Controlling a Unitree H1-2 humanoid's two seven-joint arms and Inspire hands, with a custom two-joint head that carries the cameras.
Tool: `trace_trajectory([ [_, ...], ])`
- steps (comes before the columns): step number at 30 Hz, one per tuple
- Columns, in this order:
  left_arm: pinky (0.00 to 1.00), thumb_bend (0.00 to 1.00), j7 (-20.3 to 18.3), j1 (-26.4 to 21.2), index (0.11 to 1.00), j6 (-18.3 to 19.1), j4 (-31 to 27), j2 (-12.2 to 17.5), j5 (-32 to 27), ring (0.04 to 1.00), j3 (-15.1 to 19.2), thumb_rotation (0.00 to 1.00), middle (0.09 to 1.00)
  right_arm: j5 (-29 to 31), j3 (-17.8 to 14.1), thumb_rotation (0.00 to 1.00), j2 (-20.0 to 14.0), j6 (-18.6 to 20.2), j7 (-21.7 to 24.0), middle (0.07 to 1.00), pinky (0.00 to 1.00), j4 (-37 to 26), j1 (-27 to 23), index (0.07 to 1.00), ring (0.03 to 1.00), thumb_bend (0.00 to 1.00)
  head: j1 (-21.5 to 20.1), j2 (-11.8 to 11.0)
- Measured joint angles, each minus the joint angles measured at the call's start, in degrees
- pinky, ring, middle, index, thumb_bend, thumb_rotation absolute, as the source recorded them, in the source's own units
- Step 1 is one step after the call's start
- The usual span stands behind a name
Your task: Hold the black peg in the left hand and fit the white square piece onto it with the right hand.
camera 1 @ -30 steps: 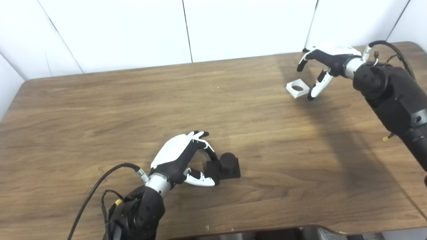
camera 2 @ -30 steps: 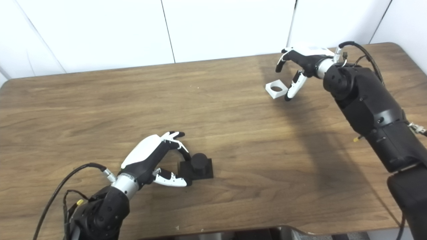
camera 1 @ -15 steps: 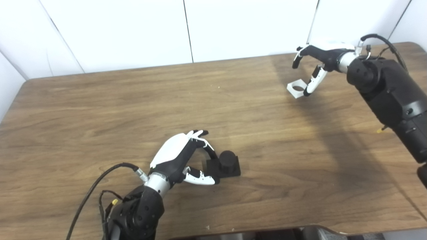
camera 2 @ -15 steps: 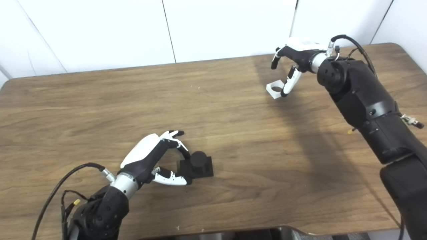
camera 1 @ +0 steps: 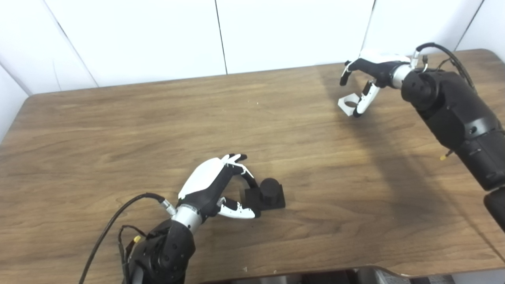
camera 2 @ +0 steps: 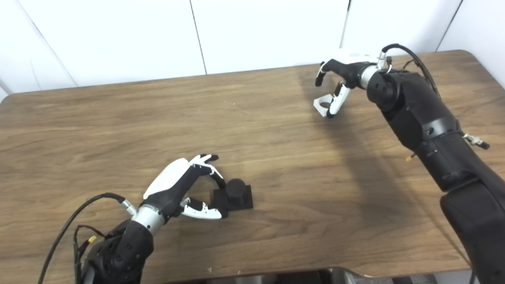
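Observation:
The black peg (camera 1: 270,188), a short round post on a square base, rests on the wooden table (camera 1: 118,130) near the front centre. My left hand (camera 1: 213,183) lies just left of it, open, with its thumb and fingers bracketing the left end of the base; I cannot tell whether they press on it. The white square piece (camera 1: 348,105), with a round hole, lies at the far right of the table. My right hand (camera 2: 344,70) hovers over it, open, fingers arched above it and the thumb hanging down against its right side.
White wall panels (camera 1: 276,31) stand right behind the table's far edge. The right forearm (camera 2: 418,118) stretches across the right side of the table. A black cable (camera 1: 114,221) loops off the left wrist near the front edge.
My right hand has moved left toward the white piece, and its thumb now hangs against the piece's right side. The left hand and the peg have not moved.

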Motion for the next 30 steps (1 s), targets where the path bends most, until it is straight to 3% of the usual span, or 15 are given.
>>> trace_trajectory([
  [7,0.98,0.49,1.33,0.05,0.494,-0.04,0.52,-0.23,-0.34,1.000,-0.15,0.08,0.956,-0.71,1.21,0.09,0.08,-0.60,0.39,0.937,0.82,2.10,0.00,0.673,0.971,0.87,0.35,-0.26],
  [24,0.99,0.49,1.47,-0.04,0.493,-0.17,0.64,-0.08,-0.78,1.000,-0.28,0.08,0.960,-0.92,1.22,0.09,1.00,-2.07,0.37,0.942,0.86,3.99,-0.52,0.638,0.991,0.85,0.26,-0.70],
  [30,0.96,0.49,1.49,-0.15,0.494,-0.18,0.65,-0.10,-0.77,1.000,-0.45,0.08,0.958,-0.91,1.23,0.09,0.96,-3.54,0.37,0.917,0.80,4.09,-0.63,0.604,0.968,0.84,0.44,-0.18],
])
